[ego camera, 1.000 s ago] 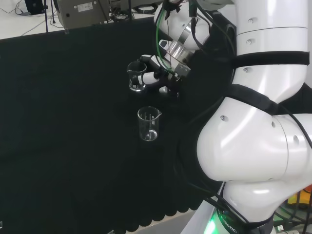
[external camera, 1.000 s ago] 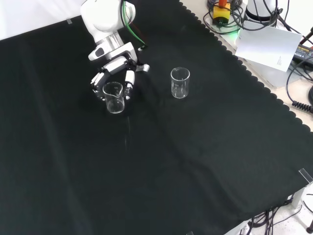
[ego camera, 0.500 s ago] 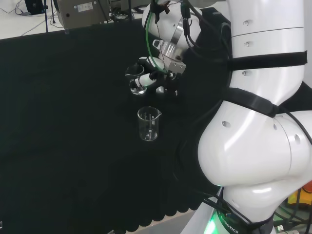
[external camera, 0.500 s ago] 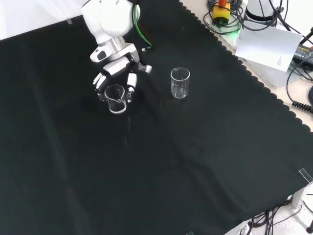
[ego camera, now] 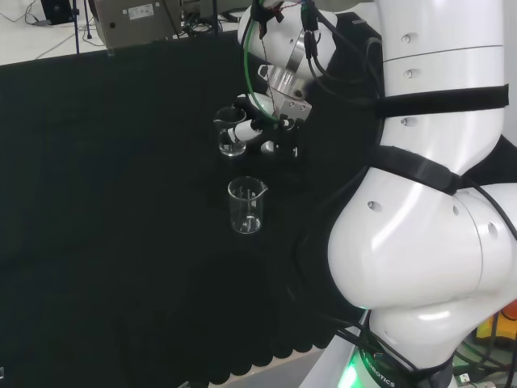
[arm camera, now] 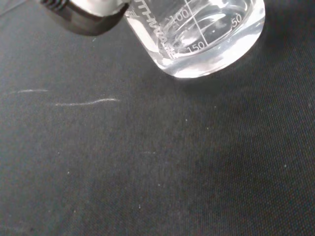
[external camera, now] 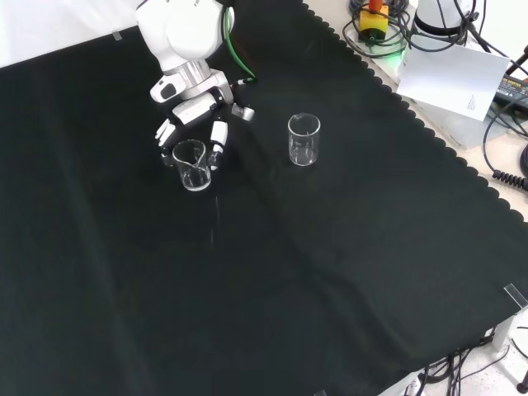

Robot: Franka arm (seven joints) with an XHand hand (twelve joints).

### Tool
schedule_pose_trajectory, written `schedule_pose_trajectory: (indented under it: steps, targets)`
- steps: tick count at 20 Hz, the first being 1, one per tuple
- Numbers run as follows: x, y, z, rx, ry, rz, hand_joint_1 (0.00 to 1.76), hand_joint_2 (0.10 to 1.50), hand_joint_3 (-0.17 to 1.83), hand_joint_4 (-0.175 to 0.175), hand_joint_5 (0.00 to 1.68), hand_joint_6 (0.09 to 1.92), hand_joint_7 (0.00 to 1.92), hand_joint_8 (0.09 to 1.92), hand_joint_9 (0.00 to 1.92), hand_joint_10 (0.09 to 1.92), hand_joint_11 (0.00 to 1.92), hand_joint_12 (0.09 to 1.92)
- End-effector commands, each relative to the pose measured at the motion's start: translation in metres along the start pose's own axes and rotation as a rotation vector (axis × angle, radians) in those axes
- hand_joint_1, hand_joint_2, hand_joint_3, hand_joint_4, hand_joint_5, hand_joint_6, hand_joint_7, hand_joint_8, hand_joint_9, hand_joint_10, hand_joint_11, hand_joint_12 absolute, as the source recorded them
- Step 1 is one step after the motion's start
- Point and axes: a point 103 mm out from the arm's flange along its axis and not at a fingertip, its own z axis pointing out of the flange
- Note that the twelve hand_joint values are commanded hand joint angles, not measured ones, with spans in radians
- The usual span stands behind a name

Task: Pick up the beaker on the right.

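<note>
Robot hand (external camera: 198,124), fingers curled round the held beaker (external camera: 190,165) toward the tabletop's (external camera: 346,272) far edge in the front view; we judge the glass, apparently raised and slightly tilted, could slip and strike the second beaker (external camera: 303,139) nearby.
</note>
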Motion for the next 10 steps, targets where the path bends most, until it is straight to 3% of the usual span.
schedule_pose_trajectory:
  steps: [1, 3, 6, 10]
  targets:
    - [-0.0024, -0.0024, 0.0014, -0.010, 0.063, -0.069, 0.86, 0.88, -0.17, -0.086, 0.28, 1.03, 0.25, 0.94, 0.51, 0.78, 0.29, 1.35]
    - [-0.0031, -0.0029, 0.0000, -0.017, 0.074, -0.105, 0.84, 0.86, -0.17, -0.092, 0.25, 0.85, 0.22, 0.90, 0.48, 0.77, 0.27, 1.36]
    - [-0.0011, -0.0033, -0.0001, -0.012, 0.069, -0.122, 0.80, 0.84, -0.17, -0.095, 0.24, 0.63, 0.19, 0.87, 0.45, 0.75, 0.26, 1.37]
    - [0.0019, -0.0004, 0.0034, 0.005, 0.101, -0.170, 0.77, 0.83, -0.17, -0.095, 0.24, 0.47, 0.17, 0.85, 0.42, 0.74, 0.23, 1.37]
